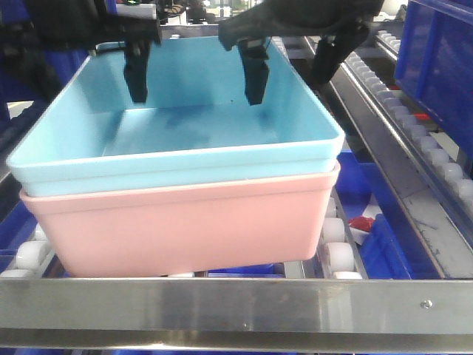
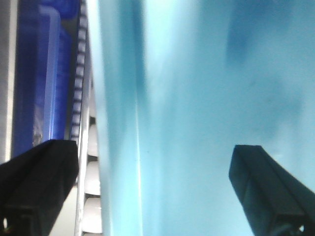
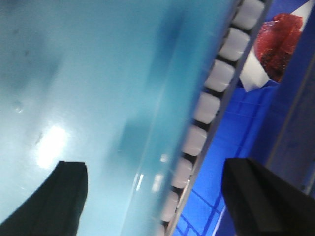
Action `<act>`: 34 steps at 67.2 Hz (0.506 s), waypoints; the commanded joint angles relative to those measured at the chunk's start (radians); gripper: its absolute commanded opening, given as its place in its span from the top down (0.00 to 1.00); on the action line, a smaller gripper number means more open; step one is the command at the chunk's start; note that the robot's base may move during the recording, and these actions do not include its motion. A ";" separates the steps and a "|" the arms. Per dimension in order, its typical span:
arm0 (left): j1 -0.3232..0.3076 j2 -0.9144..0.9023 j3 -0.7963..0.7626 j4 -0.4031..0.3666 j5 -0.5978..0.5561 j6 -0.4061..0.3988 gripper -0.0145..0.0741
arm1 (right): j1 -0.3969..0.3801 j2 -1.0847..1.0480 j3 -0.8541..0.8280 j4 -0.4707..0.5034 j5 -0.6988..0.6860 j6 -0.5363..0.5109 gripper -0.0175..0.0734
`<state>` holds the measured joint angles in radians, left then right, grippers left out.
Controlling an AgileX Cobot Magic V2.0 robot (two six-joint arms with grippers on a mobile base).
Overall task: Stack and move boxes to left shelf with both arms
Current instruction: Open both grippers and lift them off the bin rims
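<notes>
The light sky blue box [image 1: 177,126] sits nested in the salmon pink box [image 1: 185,229], and the stack rests on the left shelf's white rollers [image 1: 340,255] behind its flat metal front bar [image 1: 222,303]. My left gripper [image 1: 89,70] [image 2: 152,152] is open astride the blue box's left wall [image 2: 118,123], with one finger [image 1: 137,74] inside. My right gripper [image 1: 292,70] [image 3: 155,169] is open astride the right wall [image 3: 162,123]. Its inner finger [image 1: 255,74] is inside the box. Its outer finger [image 1: 325,59] hangs past the rollers [image 3: 206,105]. Neither gripper's fingers touch the walls.
Dark blue bins [image 1: 436,59] stand at the right and more lie below the roller rails [image 1: 384,244]. A red and white item [image 3: 278,44] lies in the lower blue bin to the right. Another roller rail [image 1: 414,126] runs along the right side.
</notes>
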<state>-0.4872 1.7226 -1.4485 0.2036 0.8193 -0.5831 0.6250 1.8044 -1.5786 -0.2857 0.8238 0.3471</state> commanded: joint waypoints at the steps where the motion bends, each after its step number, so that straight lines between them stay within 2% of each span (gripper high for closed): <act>1: -0.004 -0.094 -0.037 0.016 -0.019 0.009 0.25 | -0.003 -0.080 -0.036 -0.040 -0.021 -0.012 0.17; 11: -0.004 -0.153 -0.037 0.016 0.000 0.026 0.28 | -0.003 -0.115 -0.036 -0.041 -0.002 -0.012 0.22; 18: -0.004 -0.190 -0.037 0.016 0.013 0.026 0.35 | -0.003 -0.144 -0.036 -0.041 0.016 -0.012 0.36; 27: -0.024 -0.232 -0.015 0.019 0.016 0.052 0.53 | -0.003 -0.183 -0.024 -0.041 0.022 -0.012 0.58; 34: -0.053 -0.260 0.024 0.046 0.016 0.052 0.74 | -0.003 -0.220 0.019 -0.041 -0.008 -0.012 0.73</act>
<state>-0.5117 1.5269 -1.4262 0.2197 0.8713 -0.5392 0.6250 1.6609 -1.5603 -0.2900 0.8682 0.3471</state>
